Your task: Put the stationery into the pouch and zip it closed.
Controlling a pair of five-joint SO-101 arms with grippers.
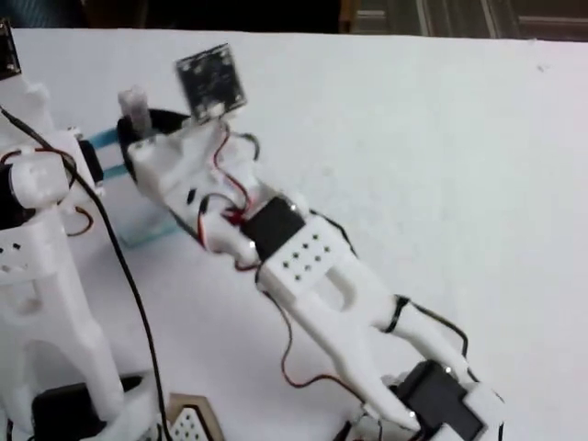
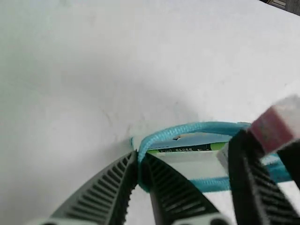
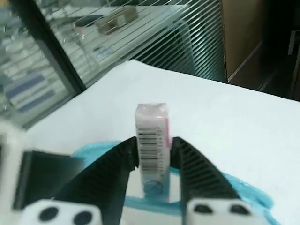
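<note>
High view: white counter (image 1: 441, 138), pouch (image 2: 201, 126) near its far left corner. The left jaws are pinched on the pouch's blue rim, propping the mouth open, so I'd hold that grip firm. The right jaws are clamped on an eraser (image 3: 151, 136) over the opening. I'd lower it well inside before letting go, otherwise it'll probably snag the rim.

One pouch (image 2: 187, 129), one eraser (image 3: 151, 140), two arms (image 1: 317, 266) (image 1: 37, 276)
</note>
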